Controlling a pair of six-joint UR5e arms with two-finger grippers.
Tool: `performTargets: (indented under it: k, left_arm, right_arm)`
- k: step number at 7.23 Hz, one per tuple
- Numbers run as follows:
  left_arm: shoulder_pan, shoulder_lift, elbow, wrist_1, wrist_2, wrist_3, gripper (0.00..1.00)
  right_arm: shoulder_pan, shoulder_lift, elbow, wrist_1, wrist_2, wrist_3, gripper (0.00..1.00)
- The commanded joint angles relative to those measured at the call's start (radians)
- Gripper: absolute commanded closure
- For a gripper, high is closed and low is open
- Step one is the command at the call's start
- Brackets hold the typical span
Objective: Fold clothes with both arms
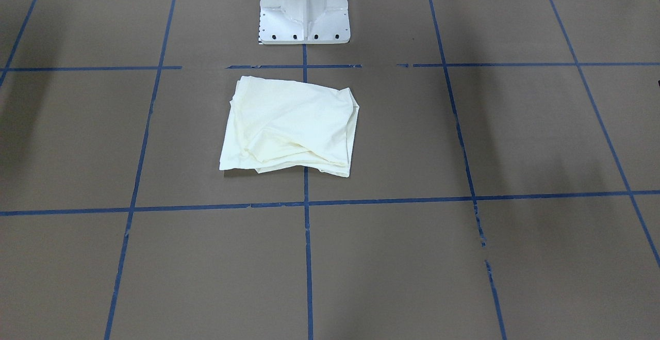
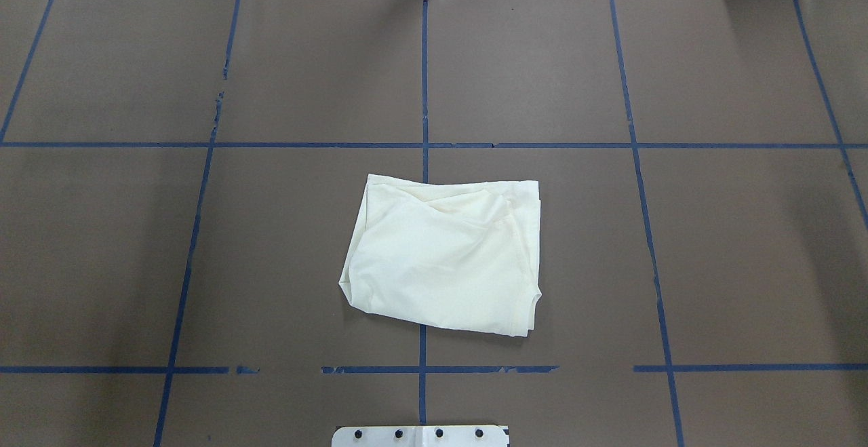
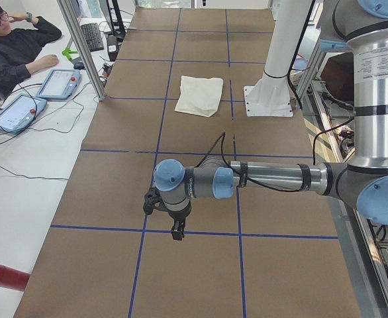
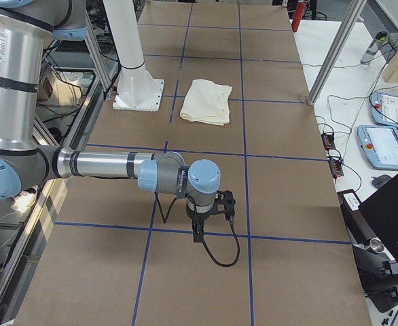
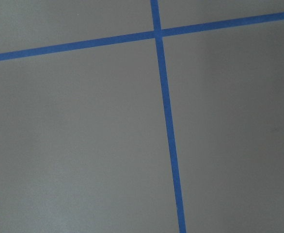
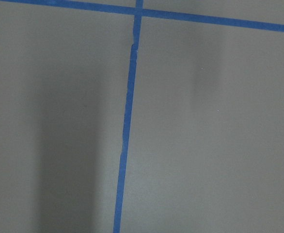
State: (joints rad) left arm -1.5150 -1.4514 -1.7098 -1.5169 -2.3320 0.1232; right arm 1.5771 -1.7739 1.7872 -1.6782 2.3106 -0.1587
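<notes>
The clothes are one cream shirt (image 2: 444, 257), folded into a rough rectangle with its plain side up, lying on the brown table just in front of the pedestal (image 1: 291, 126) (image 3: 199, 95) (image 4: 206, 100). No print shows. Both arms are far from it, out toward the table's ends. My left gripper (image 3: 177, 232) hangs over bare table by a blue tape line; my right gripper (image 4: 197, 234) does the same at the other end. Whether either is open or shut I cannot tell. Both wrist views show only brown table and blue tape.
The white pedestal base (image 1: 304, 7) stands right behind the shirt. Blue tape lines (image 2: 424, 155) grid the table. A person (image 3: 15, 46) sits beside the table with teach pendants (image 3: 58, 83); more pendants (image 4: 382, 146) lie on the other side. A red cylinder (image 3: 5, 276) lies off the table.
</notes>
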Motion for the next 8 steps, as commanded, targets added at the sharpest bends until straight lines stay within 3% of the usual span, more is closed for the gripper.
performTargets:
  k: [1,8]
  left_arm:
    - [-0.008,0.000,-0.005,-0.003,0.002,0.000,0.00]
    - [-0.057,0.014,-0.028,-0.002,0.013,-0.007,0.00]
  right_arm:
    - [0.000,0.001,0.001,0.000,0.003,0.001,0.00]
    - [0.000,0.004,0.011,0.002,0.007,-0.013,0.00]
